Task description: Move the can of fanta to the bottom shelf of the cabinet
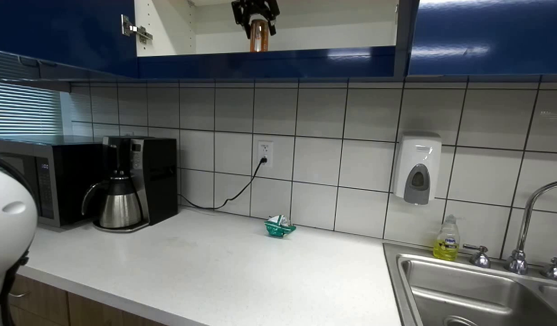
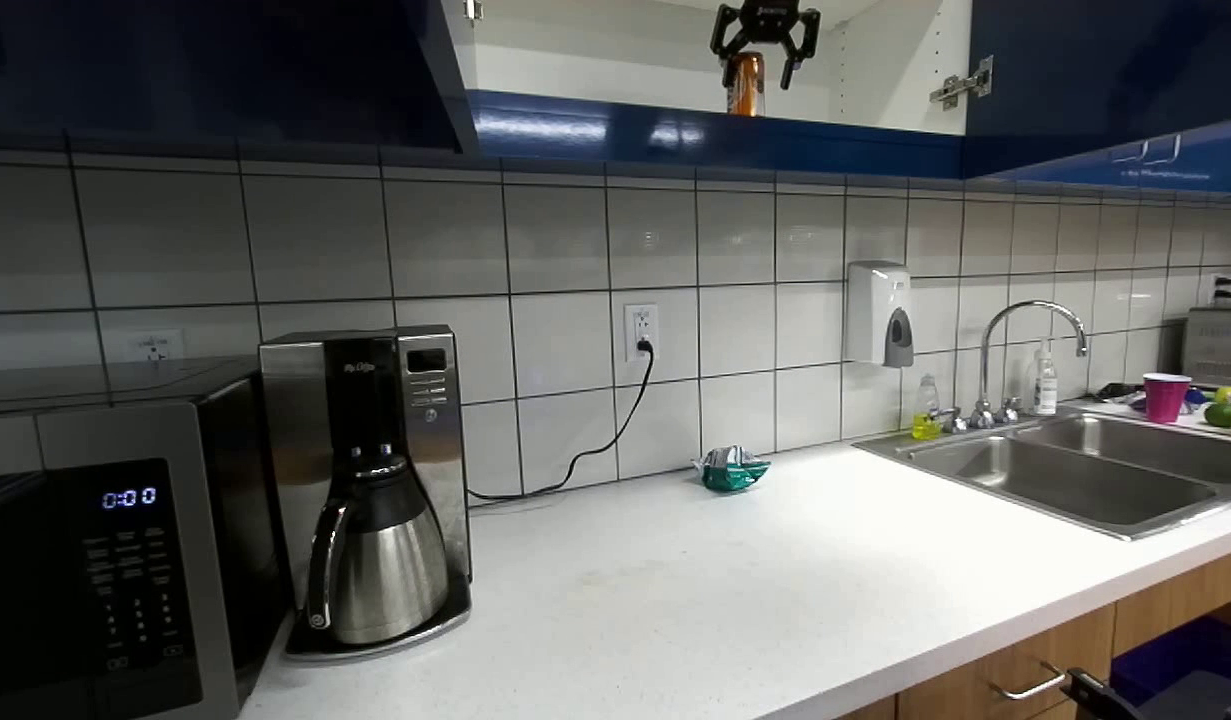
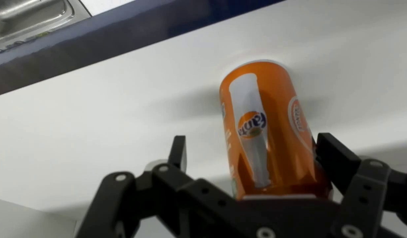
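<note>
Orange metal shines on the small, round can of Fanta (image 3: 276, 129), which seems to stand upright on the flat white bottom shelf (image 3: 101, 115) of the glossy dark blue cabinet (image 1: 206, 67). In both exterior views the long blue front edge (image 2: 845, 150) hides the very bottom of the can, but in the wrist view its far end looks to meet the white board.

Over the can hangs the black jointed robot gripper (image 2: 758, 78), with one of its fingers (image 3: 337, 160) on each side. They are spread apart, wider than the can. The wrist view shows a clear gap on one side. On the other side a fingertip is right up by the can, and I can't tell if it touches.

So I think the putting-down step is in hand and almost done: the can looks to be in the right place, and nothing squeezes it. Next, I'd say, the gripper should give that near finger some room, then go up and away, slow and straight. If the finger drags on the can, it might tip or slide.
</note>
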{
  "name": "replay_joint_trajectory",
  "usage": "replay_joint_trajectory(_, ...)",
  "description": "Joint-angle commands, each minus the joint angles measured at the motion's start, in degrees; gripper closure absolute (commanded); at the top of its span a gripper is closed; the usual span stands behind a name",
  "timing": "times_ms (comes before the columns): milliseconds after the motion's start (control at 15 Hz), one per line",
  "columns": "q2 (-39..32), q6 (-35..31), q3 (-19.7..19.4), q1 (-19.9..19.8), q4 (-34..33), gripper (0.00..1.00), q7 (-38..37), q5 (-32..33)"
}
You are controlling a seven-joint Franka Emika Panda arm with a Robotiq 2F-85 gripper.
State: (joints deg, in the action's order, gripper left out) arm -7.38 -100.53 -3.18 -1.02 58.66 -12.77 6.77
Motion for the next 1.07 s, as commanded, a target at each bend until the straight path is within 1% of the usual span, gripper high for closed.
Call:
replay_joint_trajectory(0,2.9,0.7,-0.2,-0.7,3.5,0.0,3.2,-1.9)
replay_joint_trajectory(267,4.3,0.4,-0.6,-0.5,5.7,0.0,4.3,-2.2)
replay_joint_trajectory(600,7.8,-0.5,-0.6,-0.3,10.5,0.0,6.2,-2.3)
replay_joint_trajectory(800,11.5,-1.8,-0.6,-0.1,15.7,0.0,7.8,-2.9)
replay_joint_trajectory(1000,17.2,-4.5,-0.7,0.2,23.9,0.0,9.1,-3.5)
